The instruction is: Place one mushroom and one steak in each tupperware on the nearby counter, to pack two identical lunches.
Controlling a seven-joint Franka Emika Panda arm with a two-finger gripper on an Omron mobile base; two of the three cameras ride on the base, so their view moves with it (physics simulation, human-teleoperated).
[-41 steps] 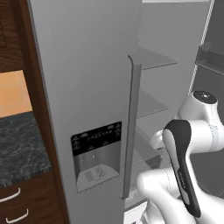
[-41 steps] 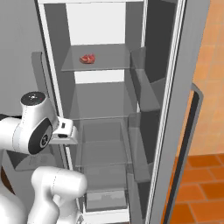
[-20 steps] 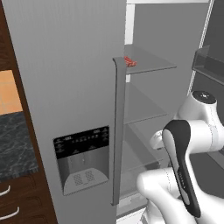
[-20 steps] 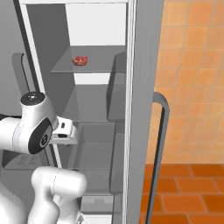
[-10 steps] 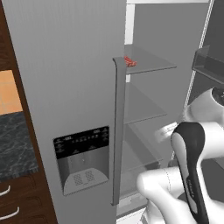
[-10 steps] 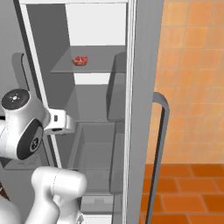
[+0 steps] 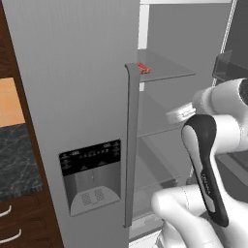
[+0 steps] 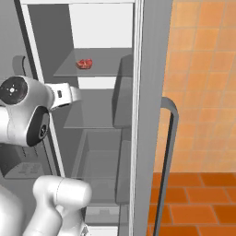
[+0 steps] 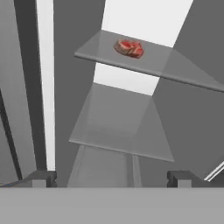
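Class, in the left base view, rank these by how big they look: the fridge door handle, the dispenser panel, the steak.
1. fridge door handle, longest
2. dispenser panel
3. steak, by far smallest; it sits farther back, partly hidden by the handle.

light: even, flat render – soft faint shadows | glare: slight on shelves | focus: mildly soft – no edge distortion

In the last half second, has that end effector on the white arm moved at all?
Yes. In the right base view the end effector has risen: it was level with the fridge's middle shelf and now sits higher, nearer the upper shelf holding the steak.
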